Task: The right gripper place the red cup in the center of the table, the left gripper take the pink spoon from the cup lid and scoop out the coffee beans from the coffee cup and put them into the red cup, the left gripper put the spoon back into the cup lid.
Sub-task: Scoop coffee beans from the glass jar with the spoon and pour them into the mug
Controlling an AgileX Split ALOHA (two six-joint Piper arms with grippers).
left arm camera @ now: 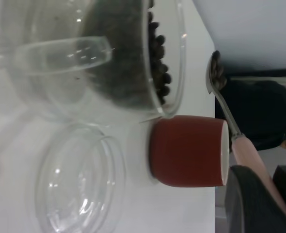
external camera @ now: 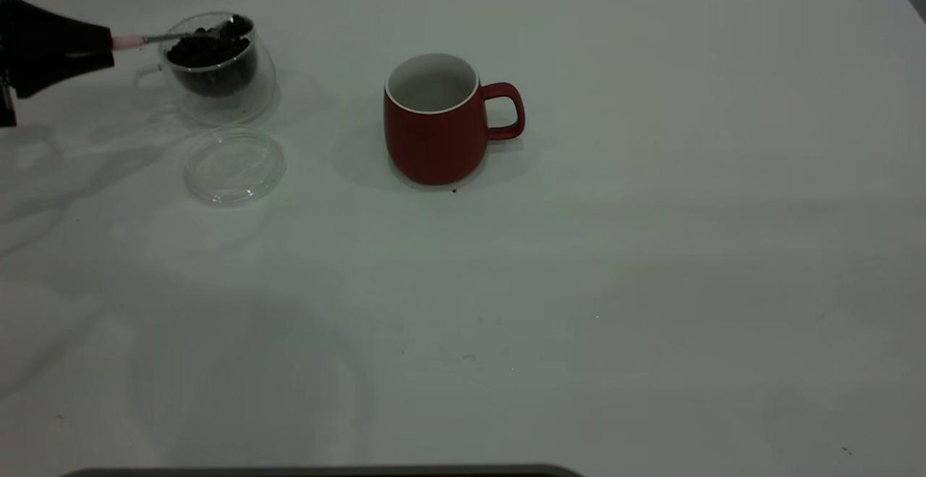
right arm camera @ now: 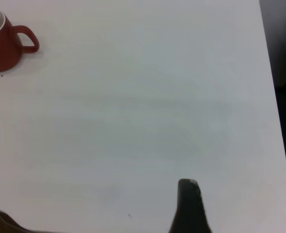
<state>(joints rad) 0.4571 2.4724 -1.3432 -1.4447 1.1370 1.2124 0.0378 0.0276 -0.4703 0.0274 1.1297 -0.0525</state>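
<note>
While the left gripper [external camera: 108, 44] pinches the pink spoon [external camera: 155, 38], its bowl sits over the coffee beans [external camera: 210, 48] in the coffee cup [external camera: 217, 68]; the cup lid [external camera: 234, 166] lies just in front, the red cup [external camera: 434, 121] mid-table [external camera: 651, 245]. The right gripper's [right arm camera: 189, 206] jaws are open.

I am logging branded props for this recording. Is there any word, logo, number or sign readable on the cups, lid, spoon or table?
None. The red cup, the coffee cup, the cup lid, the pink spoon and the table show no lettering or mark in any view.
</note>
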